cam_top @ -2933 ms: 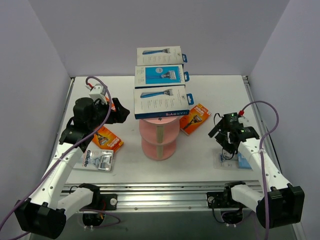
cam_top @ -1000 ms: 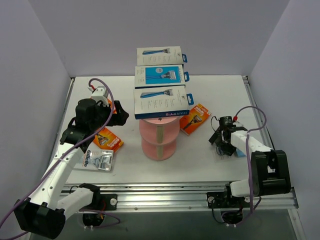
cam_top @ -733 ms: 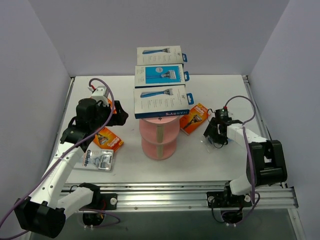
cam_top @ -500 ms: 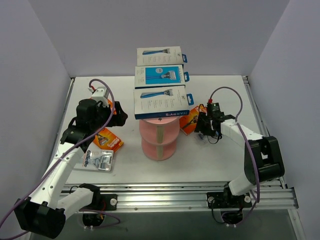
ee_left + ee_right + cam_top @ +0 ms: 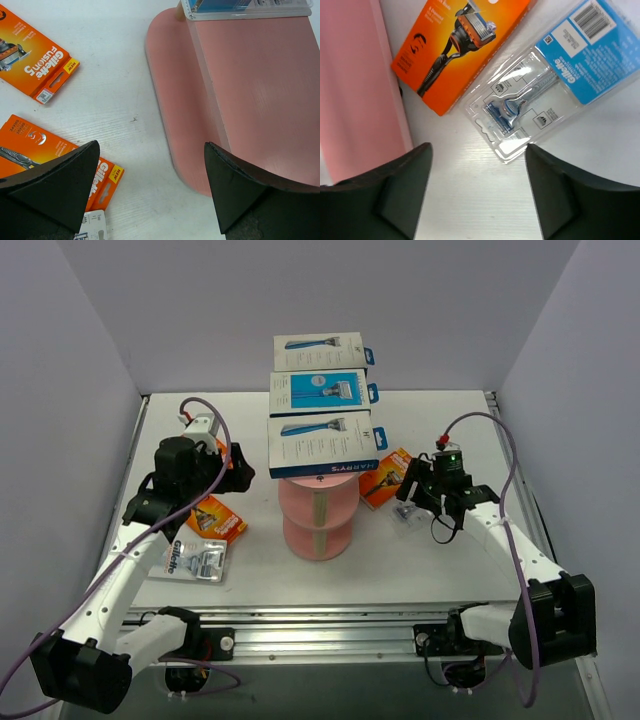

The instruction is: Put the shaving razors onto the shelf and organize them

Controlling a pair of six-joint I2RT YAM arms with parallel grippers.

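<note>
— Your grippers?
— My right gripper [image 5: 477,148] is hovering open and empty over a clear pack [image 5: 520,102] lying just right of the shelf [image 5: 355,80]. My left gripper [image 5: 151,145] is gaping empty, left of it.
— Other razors?
— Three boxes [image 5: 322,445] are sitting atop it.

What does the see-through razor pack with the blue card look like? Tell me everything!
The clear razor pack is a shiny see-through plastic shell holding a blue-and-silver razor, with a blue barcode card at one end. It lies flat and slanted on the white table, right beside an orange razor pack. Nothing grips it; the right gripper hangs open near it.
</note>
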